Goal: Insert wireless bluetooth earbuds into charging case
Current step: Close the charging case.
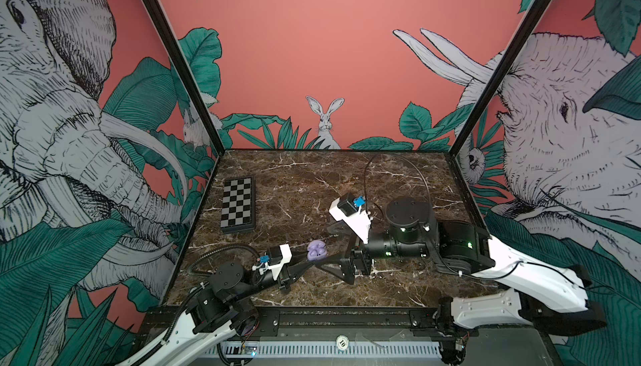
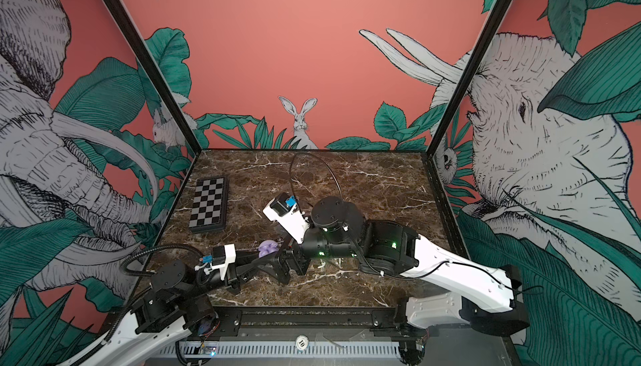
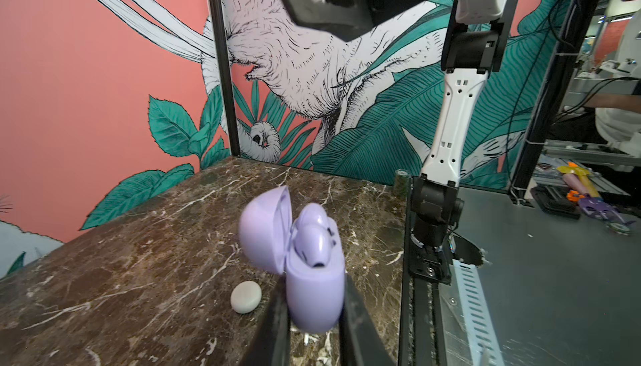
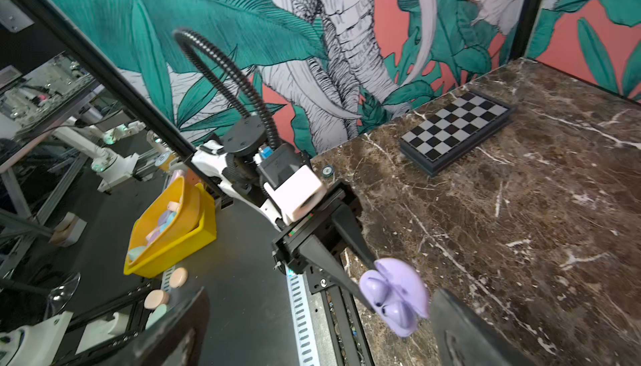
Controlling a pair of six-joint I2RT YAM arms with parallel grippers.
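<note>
Broadly, the dark marble desk (image 1: 295,173) takes up the floor of the booth. A chessboard (image 1: 237,204) lies flat on its far left part, well apart from everything else. Off the desk, beyond its front edge, the right wrist view shows a yellow bin (image 4: 180,250) with pastel round pieces in it.

My right tool (image 1: 324,248) reaches in from the right side with its fingers spread wide and nothing gripped. The lilac case sits close to the gap between those fingers, and I cannot tell whether either one touches it.

My left tool (image 1: 311,259) comes in from the left, near the front of the desk. It is pinching the lilac charging case (image 3: 312,298) by its lower body, one black finger on each side. The case's lid stands open, tipped back on its hinge.

A pale round case (image 3: 245,296), closed, lies on the desk just beside one of my left fingers; in both top views the arms hide it.

Smallest of all, two lilac earbuds (image 3: 314,239) sit side by side in the open case's wells, their rounded backs showing above the rim.
</note>
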